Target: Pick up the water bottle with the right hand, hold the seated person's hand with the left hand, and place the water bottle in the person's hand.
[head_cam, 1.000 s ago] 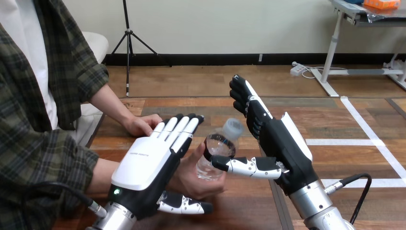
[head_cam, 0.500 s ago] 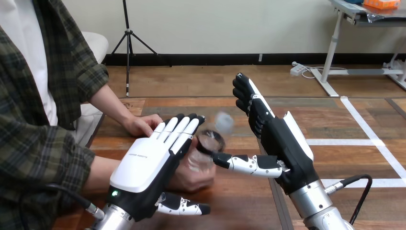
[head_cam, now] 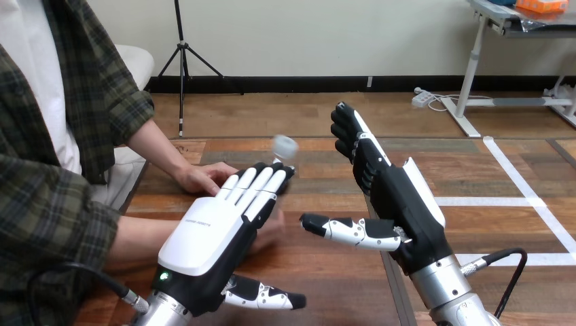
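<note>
Look at your robot's left hand (head_cam: 210,238), black with a white shell on its back. It is wide open. Its fingers (head_cam: 255,190) are straight and flat, with the back of the hand facing up. It sits over the person's hand (head_cam: 273,229), and a bit of that hand peeks out at the right of the fingers. The fingers and thumb are not bent round the person's hand. You cannot tell if the two hands touch.

The clear plastic water bottle (head_cam: 284,145) shows as a pale round cap, a bit blurry, just past the left hand's fingertips. The rest of the water bottle is hidden behind those fingers, so you cannot tell what holds it.

Your robot's right hand (head_cam: 401,204) is open too. Its fingers stand straight and point up and away, and its thumb sticks out to the left. It holds nothing, and it is apart from the water bottle.

The person's other hand (head_cam: 204,178) rests flat on the brown wooden table (head_cam: 326,285), near the left hand's fingertips.
</note>
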Robot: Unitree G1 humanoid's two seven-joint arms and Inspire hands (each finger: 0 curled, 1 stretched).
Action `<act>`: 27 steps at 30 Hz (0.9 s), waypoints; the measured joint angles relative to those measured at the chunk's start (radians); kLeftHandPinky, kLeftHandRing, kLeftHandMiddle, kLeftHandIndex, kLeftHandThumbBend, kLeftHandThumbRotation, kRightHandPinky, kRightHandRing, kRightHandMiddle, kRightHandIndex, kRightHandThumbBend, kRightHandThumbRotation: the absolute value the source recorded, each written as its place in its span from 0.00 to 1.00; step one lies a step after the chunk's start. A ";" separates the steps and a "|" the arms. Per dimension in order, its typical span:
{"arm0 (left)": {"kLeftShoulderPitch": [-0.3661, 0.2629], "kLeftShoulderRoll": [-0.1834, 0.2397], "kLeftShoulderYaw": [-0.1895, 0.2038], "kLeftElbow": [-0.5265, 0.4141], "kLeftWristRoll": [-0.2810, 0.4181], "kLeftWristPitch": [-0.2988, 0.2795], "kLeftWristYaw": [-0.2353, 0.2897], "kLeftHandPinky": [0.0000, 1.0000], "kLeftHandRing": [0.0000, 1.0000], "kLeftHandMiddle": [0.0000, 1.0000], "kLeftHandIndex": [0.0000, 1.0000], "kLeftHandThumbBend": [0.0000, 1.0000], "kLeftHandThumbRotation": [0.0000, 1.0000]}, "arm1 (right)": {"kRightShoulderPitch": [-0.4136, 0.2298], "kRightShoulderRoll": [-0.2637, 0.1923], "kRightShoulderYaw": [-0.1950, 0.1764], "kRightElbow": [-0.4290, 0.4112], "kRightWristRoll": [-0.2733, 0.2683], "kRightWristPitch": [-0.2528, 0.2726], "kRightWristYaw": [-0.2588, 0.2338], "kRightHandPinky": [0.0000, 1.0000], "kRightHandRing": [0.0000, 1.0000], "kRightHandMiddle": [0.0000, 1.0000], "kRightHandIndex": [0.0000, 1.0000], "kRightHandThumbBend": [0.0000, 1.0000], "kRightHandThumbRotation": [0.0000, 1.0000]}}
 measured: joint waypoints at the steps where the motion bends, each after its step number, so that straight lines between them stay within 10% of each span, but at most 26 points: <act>1: -0.001 0.000 0.000 0.003 -0.002 -0.007 0.000 1.00 1.00 1.00 1.00 1.00 0.40 | 0.000 0.001 0.000 0.000 0.001 0.000 -0.001 1.00 1.00 1.00 1.00 0.72 0.15; 15: -0.012 -0.017 0.000 0.073 -0.163 -0.191 -0.002 1.00 1.00 1.00 1.00 0.93 0.53 | 0.001 0.038 -0.011 0.001 0.031 -0.019 -0.041 1.00 1.00 1.00 1.00 0.61 0.23; 27: -0.013 -0.124 -0.004 0.163 -0.367 -0.364 -0.035 1.00 1.00 1.00 1.00 0.64 0.77 | 0.002 0.075 -0.025 0.005 0.037 -0.056 -0.107 0.99 1.00 1.00 0.97 0.45 0.44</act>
